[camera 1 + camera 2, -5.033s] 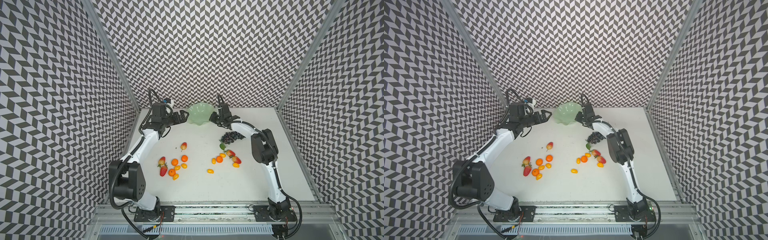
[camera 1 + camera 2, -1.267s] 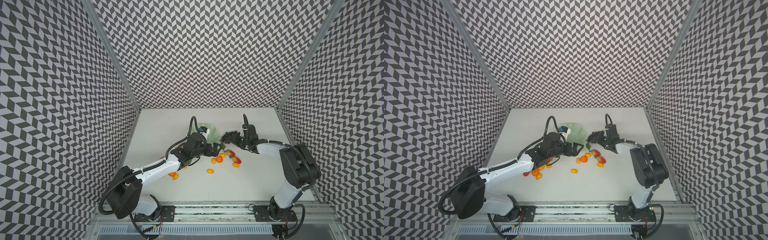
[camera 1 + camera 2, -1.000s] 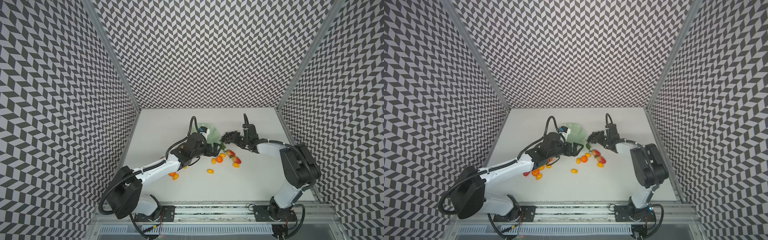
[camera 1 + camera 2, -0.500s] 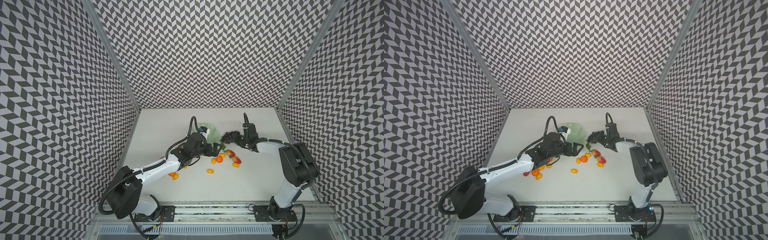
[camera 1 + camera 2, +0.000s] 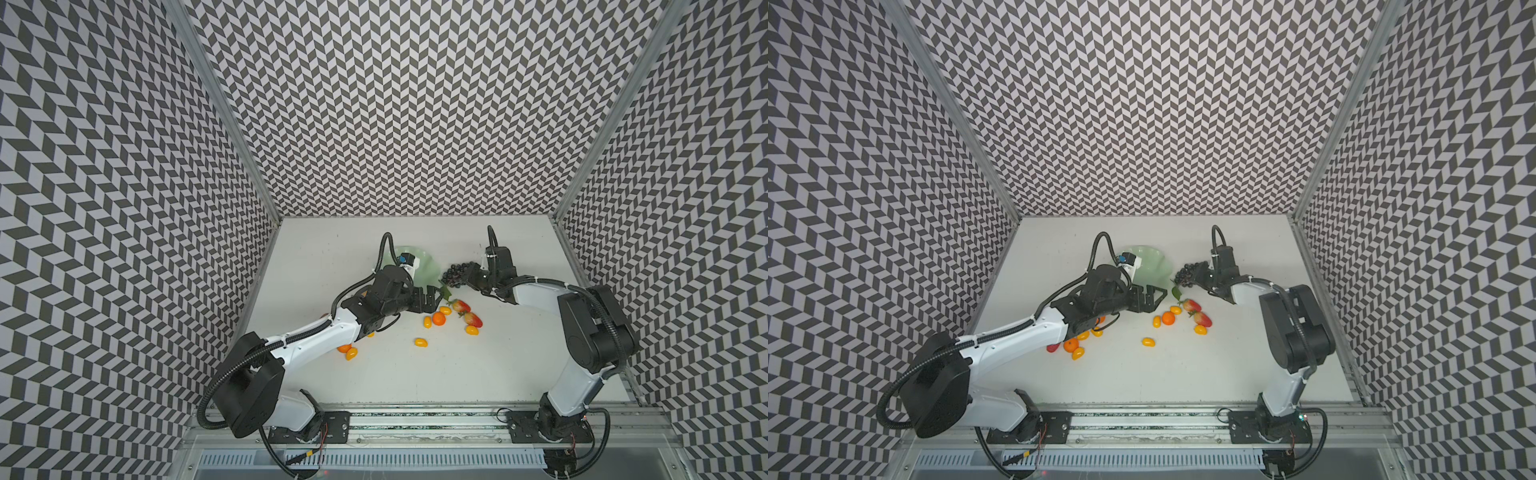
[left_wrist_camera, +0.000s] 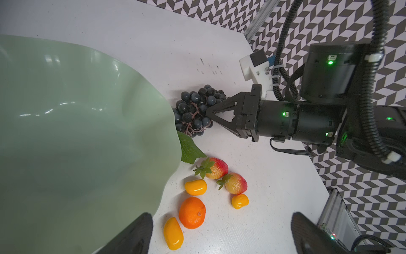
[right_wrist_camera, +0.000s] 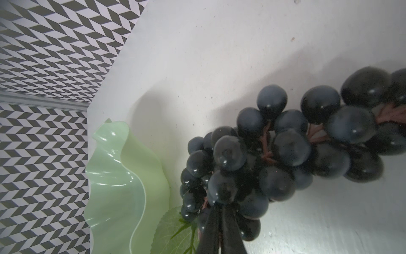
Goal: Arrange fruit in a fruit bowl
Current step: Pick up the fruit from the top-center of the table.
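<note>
My left arm (image 5: 316, 336) hides part of the fruit bowl (image 5: 429, 266) and a tangerine (image 5: 344, 348); in my right wrist view, the grape bunch (image 7: 274, 158) runs off frame right.

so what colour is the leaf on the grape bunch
Green; clearest in the left wrist view, where the leaf lies beside the fruit bowl.

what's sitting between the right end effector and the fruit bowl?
The grape bunch, gripped by the right end effector; it and its green leaf fill the stretch up to the rim of the fruit bowl. Clearest in the left wrist view.
</note>
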You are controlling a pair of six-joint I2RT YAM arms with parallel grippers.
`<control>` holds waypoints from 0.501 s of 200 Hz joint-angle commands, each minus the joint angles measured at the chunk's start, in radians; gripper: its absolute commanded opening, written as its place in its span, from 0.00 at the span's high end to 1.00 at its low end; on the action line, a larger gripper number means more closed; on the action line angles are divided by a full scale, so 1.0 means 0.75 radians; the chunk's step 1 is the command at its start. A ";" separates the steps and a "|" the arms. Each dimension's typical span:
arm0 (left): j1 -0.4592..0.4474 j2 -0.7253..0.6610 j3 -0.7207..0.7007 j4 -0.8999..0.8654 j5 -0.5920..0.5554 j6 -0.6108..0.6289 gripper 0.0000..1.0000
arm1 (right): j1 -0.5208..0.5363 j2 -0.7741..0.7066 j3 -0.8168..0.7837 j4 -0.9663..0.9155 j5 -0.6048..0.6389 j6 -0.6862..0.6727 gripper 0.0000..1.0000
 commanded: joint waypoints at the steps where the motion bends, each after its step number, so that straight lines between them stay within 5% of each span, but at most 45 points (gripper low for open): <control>1: -0.005 -0.016 0.048 -0.016 -0.018 0.014 0.00 | -0.007 -0.067 0.007 0.021 -0.013 -0.004 0.95; 100: 0.030 -0.089 0.062 -0.063 -0.046 0.034 0.00 | -0.007 -0.226 -0.023 -0.009 -0.039 -0.009 0.98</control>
